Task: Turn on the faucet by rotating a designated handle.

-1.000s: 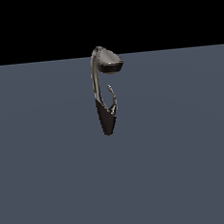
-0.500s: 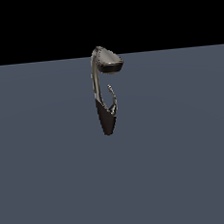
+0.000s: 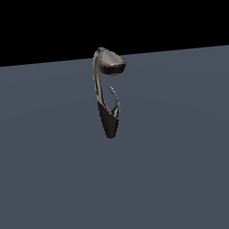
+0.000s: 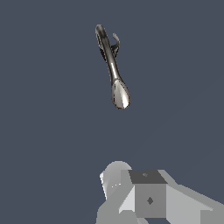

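Nothing moved; faucet (image 3: 106, 100) upright on counter (image 3: 191, 168), handle (image 3: 115, 100) untouched, reachable. Pincer (image 4: 148, 197) well apart, opening unclear.

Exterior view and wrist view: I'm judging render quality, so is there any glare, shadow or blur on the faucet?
Exterior view: sharp, flat light, faint sheen on the faucet head, no cast shadow on the floor. Wrist view: bright highlight along its neck and head, no blur; handle thin but visible.

Both views share the faucet (image 3: 106, 98) (image 4: 112, 65), wrist from above.
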Available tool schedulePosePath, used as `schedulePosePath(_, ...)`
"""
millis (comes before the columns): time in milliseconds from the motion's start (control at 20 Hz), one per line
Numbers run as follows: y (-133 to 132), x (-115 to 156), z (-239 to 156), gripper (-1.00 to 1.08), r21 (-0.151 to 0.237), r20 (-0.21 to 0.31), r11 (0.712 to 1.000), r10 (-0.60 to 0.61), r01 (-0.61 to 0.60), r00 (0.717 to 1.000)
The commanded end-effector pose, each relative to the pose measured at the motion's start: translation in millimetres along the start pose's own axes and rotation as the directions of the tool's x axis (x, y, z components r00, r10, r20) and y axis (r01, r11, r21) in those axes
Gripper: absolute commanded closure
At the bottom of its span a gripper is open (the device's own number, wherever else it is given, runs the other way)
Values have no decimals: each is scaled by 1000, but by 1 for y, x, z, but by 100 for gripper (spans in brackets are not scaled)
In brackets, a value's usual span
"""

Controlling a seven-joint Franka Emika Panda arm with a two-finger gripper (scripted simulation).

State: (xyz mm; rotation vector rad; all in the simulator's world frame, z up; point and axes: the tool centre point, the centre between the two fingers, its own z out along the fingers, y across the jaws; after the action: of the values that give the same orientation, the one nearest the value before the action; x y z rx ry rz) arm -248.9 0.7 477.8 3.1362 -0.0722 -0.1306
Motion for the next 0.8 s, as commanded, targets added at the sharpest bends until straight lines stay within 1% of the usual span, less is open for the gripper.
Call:
schedulePosePath(0, -2, 6, 1, 108, 12, 7, 1000, 14, -15, 1000)
schedulePosePath(200, -6, 19, 5, 108, 41, 26, 998, 50, -51, 998)
schedulePosePath(450, -12, 44, 12, 108, 89, 63, 989, 115, -121, 991)
schedulePosePath(600, -16, 64, 19, 108, 123, 95, 977, 166, -177, 982)
schedulePosePath(750, -20, 85, 28, 108, 156, 133, 958, 221, -240, 966)
